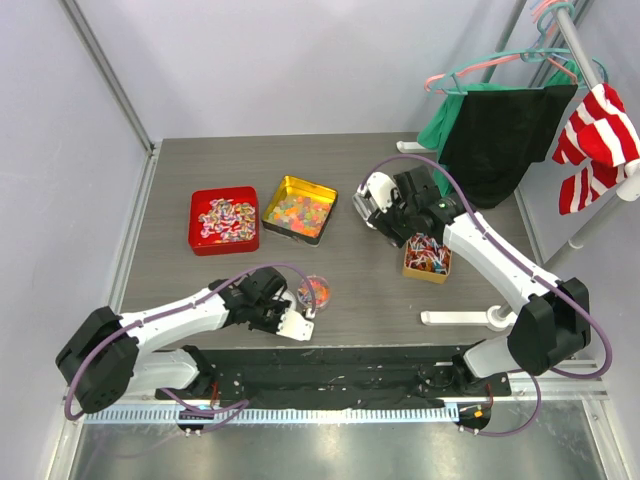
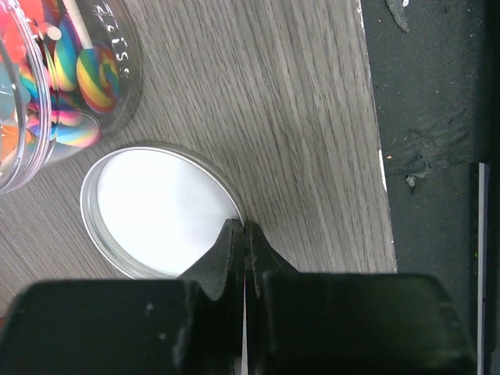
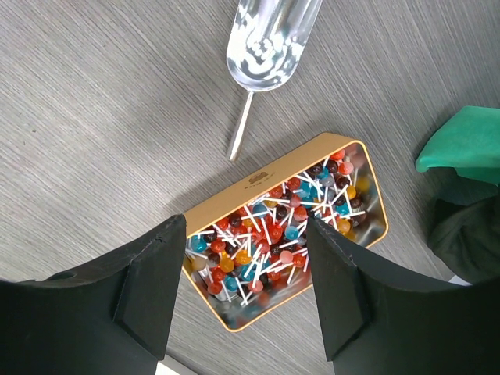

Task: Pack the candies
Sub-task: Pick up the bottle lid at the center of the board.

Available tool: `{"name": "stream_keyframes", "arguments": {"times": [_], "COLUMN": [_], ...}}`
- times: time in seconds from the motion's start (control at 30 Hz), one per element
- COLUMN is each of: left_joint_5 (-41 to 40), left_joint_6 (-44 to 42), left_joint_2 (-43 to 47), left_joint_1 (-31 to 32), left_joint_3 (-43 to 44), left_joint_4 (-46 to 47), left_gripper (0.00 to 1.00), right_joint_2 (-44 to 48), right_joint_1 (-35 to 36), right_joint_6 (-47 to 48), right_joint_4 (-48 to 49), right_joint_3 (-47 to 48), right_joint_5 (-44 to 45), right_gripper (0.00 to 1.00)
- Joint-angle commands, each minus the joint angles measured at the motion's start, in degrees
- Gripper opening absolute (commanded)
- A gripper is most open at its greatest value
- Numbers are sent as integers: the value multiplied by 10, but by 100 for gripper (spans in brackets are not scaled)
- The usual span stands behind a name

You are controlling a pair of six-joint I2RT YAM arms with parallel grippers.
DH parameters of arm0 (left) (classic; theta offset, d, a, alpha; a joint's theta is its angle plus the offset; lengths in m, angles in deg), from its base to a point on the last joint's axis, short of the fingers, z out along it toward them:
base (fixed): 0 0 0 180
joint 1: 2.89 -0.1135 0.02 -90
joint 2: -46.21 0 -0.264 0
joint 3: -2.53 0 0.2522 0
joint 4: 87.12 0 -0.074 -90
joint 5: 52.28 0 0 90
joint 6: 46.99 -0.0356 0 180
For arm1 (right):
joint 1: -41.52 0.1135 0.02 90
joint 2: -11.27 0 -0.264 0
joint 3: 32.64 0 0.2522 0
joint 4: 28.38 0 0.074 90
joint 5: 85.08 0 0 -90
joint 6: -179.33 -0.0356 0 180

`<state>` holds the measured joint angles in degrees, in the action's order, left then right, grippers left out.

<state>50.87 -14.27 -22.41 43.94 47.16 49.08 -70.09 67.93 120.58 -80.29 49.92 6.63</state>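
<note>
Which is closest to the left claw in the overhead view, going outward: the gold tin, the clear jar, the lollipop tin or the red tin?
1. Clear jar, right beside the left claw.
2. Gold tin and red tin, farther back on the table; too close to call.
3. Lollipop tin, off to the right.

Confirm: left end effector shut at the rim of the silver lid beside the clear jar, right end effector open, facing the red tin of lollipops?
Wrong colour: the lollipops lie in an orange tin, as the right wrist view shows, ahead of the open right end effector. The left end effector is shut at the rim of the silver lid beside the clear jar.
</note>
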Motion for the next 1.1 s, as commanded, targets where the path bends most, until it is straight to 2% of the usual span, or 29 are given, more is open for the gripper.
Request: {"name": "stream_keyframes", "arguments": {"times": [0.0,0.1,0.23,0.47,0.67,0.8,0.83,0.9,0.93,1.0,1.03,1.07], "left_joint_5": [16,45,101,213,291,409,461,515,563,624,665,673], "left_joint_6": [17,34,57,64,59,96,116,165,251,362,531,659], "left_joint_2": [7,37,50,56,38,19,13,-9,-15,-39,-48,-63], "left_joint_1": [2,1,-9,-73,-128,-215,-230,-264,-297,-326,-350,-357], "left_joint_3": [19,60,165,314,398,434,440,453,456,452,444,416], "left_joint_4": [-47,-103,-204,-315,-344,-325,-299,-259,-186,-84,81,212], "left_gripper": [0,0,0,0,0,0,0,0,0,0,0,0], "right_joint_2": [18,27,36,59,70,88,94,110,117,134,145,141], "right_joint_1": [5,9,19,24,24,24,25,26,27,29,37,42], "right_joint_6": [-5,-3,1,3,0,-22,-24,-28,-28,-17,-15,-14], "right_joint_4": [8,6,-4,6,13,45,54,96,113,174,192,200], "right_joint_3": [24,25,34,56,84,86,85,71,64,30,21,22], "right_joint_5": [-9,-9,-10,-39,-72,-114,-117,-115,-109,-104,-96,-87], "right_gripper": [67,67,67,69,70,70,71,74,78,85,92,94]}}
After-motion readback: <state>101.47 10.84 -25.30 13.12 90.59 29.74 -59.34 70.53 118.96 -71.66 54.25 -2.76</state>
